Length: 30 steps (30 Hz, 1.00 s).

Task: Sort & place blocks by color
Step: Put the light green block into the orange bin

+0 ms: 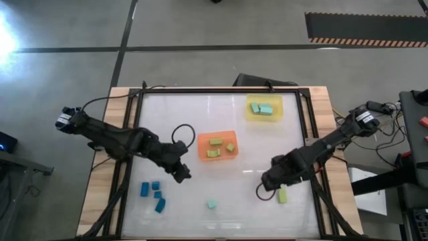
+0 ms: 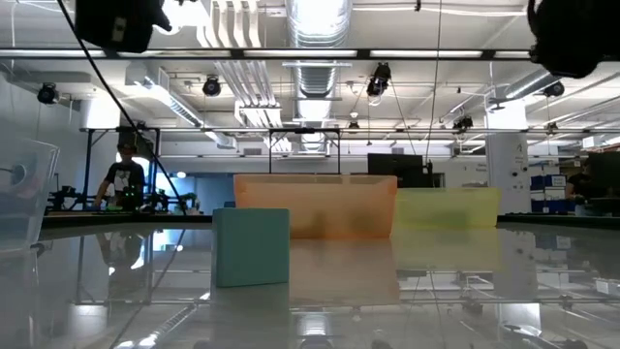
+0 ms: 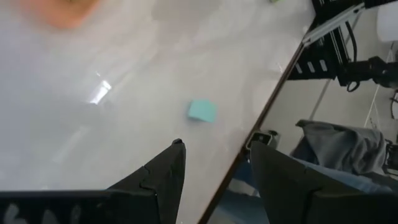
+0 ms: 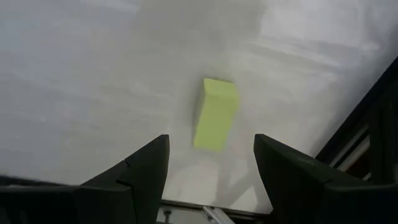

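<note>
Several dark blue blocks [image 1: 152, 193] lie near the table's near left corner. One light teal block [image 1: 211, 204] lies on the table near the near edge, also in the low view [image 2: 251, 246] and left wrist view [image 3: 202, 111]. A yellow-green block [image 1: 283, 195] lies flat at the near right; my right gripper [image 1: 267, 182] hovers over it, open, its fingers well above the block [image 4: 215, 114] without touching. My left gripper [image 1: 182, 174] is open above the table, between the blue blocks and the orange tray. More yellow-green blocks lie in the orange tray, teal ones in the yellow tray.
The orange tray [image 1: 200, 139] sits at the table's middle, the yellow tray [image 1: 249, 115] toward the far right. A clear tray [image 2: 19, 194] shows at the low view's left. The dark table frame [image 4: 373, 118] runs close beside the yellow-green block. A person stands in the room behind.
</note>
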Motion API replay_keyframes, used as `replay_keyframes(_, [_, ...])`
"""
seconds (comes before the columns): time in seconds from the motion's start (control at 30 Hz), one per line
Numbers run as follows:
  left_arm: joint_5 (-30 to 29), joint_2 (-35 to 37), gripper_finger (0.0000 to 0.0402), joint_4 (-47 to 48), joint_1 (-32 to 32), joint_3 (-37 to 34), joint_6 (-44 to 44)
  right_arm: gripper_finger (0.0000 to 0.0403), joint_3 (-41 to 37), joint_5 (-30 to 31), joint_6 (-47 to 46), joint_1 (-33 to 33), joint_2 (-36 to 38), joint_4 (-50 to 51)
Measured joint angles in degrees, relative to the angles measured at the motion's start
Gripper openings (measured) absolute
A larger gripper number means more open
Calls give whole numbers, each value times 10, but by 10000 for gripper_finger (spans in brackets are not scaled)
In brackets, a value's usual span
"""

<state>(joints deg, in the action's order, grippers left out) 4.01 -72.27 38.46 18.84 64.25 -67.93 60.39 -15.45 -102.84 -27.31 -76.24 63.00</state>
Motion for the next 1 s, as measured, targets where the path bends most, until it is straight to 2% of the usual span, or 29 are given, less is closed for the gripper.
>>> replay_keyframes(0.33, [1, 0, 165, -1, -31, -4, 29, 226, -31, -28, -54, -51, -61, -74])
replay_keyframes(0.73, [1, 0, 164, 0, -31, -10, 38, 226, -46, -32, -25, -53, -126, -103])
replay_keyframes(1.0, [1, 0, 164, 0, -31, -10, 53, 221, -78, -41, -4, -53, -145, -175])
